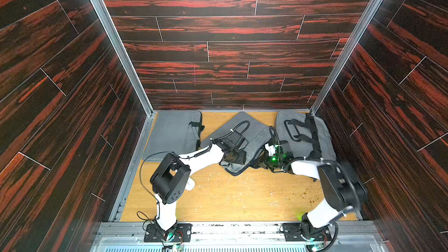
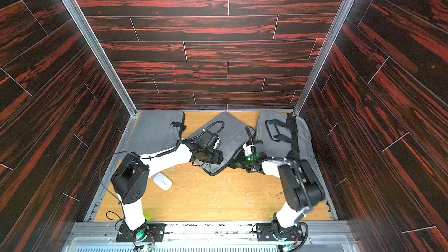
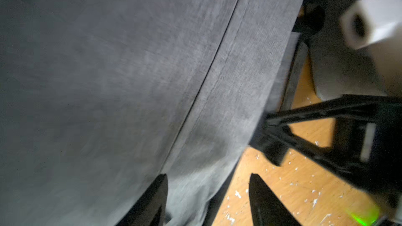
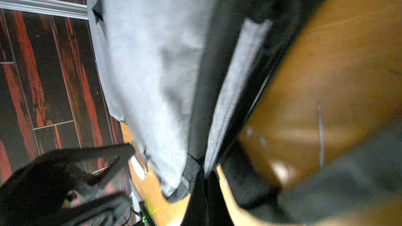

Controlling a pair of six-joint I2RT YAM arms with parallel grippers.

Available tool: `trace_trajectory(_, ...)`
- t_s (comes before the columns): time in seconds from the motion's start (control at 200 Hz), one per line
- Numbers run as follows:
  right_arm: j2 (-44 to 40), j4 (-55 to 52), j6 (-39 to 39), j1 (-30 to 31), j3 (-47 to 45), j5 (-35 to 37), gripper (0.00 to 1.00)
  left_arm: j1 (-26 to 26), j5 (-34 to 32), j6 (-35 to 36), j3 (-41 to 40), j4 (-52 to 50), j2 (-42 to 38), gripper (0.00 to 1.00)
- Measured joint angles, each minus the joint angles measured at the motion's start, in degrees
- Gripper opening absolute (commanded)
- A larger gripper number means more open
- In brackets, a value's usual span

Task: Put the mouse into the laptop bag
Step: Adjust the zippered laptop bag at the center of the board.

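Observation:
The white mouse (image 2: 162, 181) lies on the wooden table beside my left arm's elbow; that arm half hides the mouse (image 1: 190, 185) in a top view. The grey laptop bag (image 1: 242, 122) (image 2: 230, 129) lies tilted at mid table. My left gripper (image 1: 234, 158) (image 3: 208, 192) is open at the bag's near edge, one finger over the fabric (image 3: 108, 83) and the other over bare table. My right gripper (image 1: 260, 162) (image 4: 203, 170) is shut on the bag's edge (image 4: 235, 83), pinching the grey flap.
Two more grey bags lie at the back: one at the left (image 1: 172, 134) and one with black straps at the right (image 1: 326, 141). Dark wood-pattern walls close in three sides. The table (image 1: 242, 197) is speckled with white flecks.

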Motion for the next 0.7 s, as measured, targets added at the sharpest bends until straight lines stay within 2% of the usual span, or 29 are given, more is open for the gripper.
trace_trajectory(0.12, -2.8, -7.2, -2.8, 0.1, 5.0, 1.3, 0.0, -1.6, -3.8, 3.8, -0.3, -0.2, -3.3, 0.64)
trace_trajectory(0.331, -2.8, -15.3, -6.1, 0.2, 12.4, 1.6, 0.0, -7.8, -9.8, 11.2, -2.8, 2.3, -7.0, 0.67)
trace_trajectory(0.491, -2.8, -19.8, -7.7, 0.2, 15.5, 1.6, 0.0, -10.9, -15.1, 16.0, -2.6, 3.6, -5.0, 0.68)
trace_trajectory(0.696, -2.8, -22.4, -8.4, 0.3, 17.5, 0.9, 0.0, -11.7, -20.8, 20.0, -0.3, 5.5, 1.3, 0.68)
